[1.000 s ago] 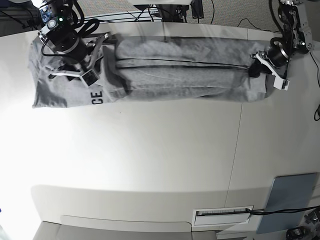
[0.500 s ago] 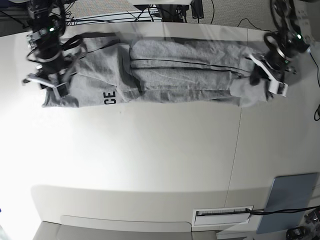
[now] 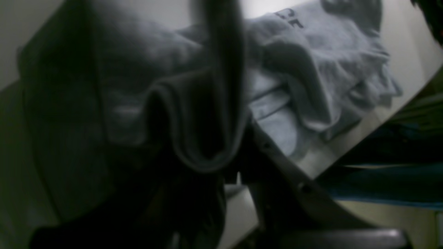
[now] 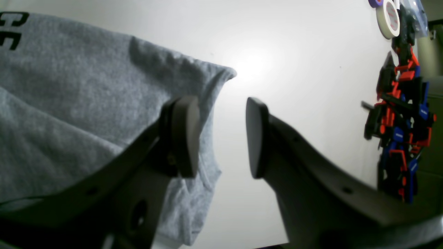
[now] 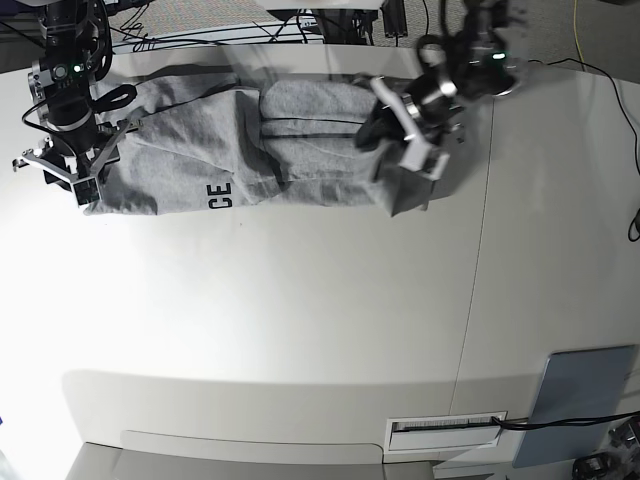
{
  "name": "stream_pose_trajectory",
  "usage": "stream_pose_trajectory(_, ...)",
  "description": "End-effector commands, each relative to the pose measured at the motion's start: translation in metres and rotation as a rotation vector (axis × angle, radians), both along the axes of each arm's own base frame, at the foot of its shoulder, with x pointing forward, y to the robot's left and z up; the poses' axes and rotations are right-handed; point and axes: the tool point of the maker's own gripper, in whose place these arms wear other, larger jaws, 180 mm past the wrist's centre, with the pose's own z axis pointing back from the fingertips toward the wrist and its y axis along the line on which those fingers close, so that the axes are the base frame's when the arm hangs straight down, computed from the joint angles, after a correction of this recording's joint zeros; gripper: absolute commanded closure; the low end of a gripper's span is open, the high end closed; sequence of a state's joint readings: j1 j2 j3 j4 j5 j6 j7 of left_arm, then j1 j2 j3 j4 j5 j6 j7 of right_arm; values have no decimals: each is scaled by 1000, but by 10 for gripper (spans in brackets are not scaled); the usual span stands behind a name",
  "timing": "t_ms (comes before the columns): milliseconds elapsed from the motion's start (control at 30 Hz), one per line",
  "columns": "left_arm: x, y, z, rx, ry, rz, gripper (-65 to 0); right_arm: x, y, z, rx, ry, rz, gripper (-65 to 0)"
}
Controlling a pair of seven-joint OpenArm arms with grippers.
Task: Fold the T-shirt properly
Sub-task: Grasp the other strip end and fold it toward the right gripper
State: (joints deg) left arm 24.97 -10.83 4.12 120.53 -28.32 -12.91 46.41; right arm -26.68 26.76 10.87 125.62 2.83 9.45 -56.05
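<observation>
The right wrist view shows the right pincer (image 4: 221, 136) gaping, empty. The left pincer (image 5: 405, 125) pinches the T-shirt (image 5: 230, 150) – one end lifted above the table (image 5: 300, 320).

A white table (image 5: 300, 300) is seen bearing the grey T-shirt (image 5: 200, 150) and a grey-blue pad (image 5: 575, 400).

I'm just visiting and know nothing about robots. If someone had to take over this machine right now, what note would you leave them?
Left gripper: shut on the T-shirt, holding one end lifted above the middle of the shirt.
Right gripper: open, empty, at the shirt's other end near the lettering.
Shirt lies on the white table, already folded into a long band.
Left to do: lay the carried end down, release, square up.
</observation>
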Motion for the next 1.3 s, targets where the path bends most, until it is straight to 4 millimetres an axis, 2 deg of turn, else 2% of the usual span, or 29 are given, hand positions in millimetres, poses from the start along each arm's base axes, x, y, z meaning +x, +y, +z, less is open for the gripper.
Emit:
stream_pose_trajectory(0,8,-9,12,-10,-49,-5,0,5,-3,12,-26,-37,9,-227)
stream_pose_trajectory(233,3,-70,14,-47,-48,-103,0,4,-3,11,-27,-33,7,-227)
stream_pose_trajectory(333,1,-89,10,-56,-32,-137,0,4,-3,11,-27,-32,6,-227)
stream_pose_trajectory(433,4,-98,6,-52,-21,-163,0,4,-3,11,-27,-32,6,-227)
stream_pose_trajectory(500,7,-100,3,-41,-13,-174,-66,4,-3,11,-27,-32,6,-227)
stream_pose_trajectory(633,16,-108,13,-67,-43,-197,-328,4,-3,11,-27,-32,6,-227)
stream_pose_trajectory(667,18,-110,17,-79,-52,-203,-368,4,-3,11,-27,-32,6,-227)
stream_pose_trajectory(833,21,-122,31,-126,-68,-238,-374,4,-4,10,-28,-28,4,-227)
stream_pose_trajectory(967,15,-124,29,-109,-52,-281,-374,4,-4,10,-29,-27,2,-227)
stream_pose_trajectory(1067,17,-116,27,-57,-56,-278,-374,4,-4,10,-28,-27,2,-227)
stream_pose_trajectory(1167,24,-101,28,-28,-71,-249,-373,4,-4,10,-28,-27,2,-227)
stream_pose_trajectory(1267,32,-78,20,15,-63,-206,-373,3,-4,10,-29,-26,2,-227)
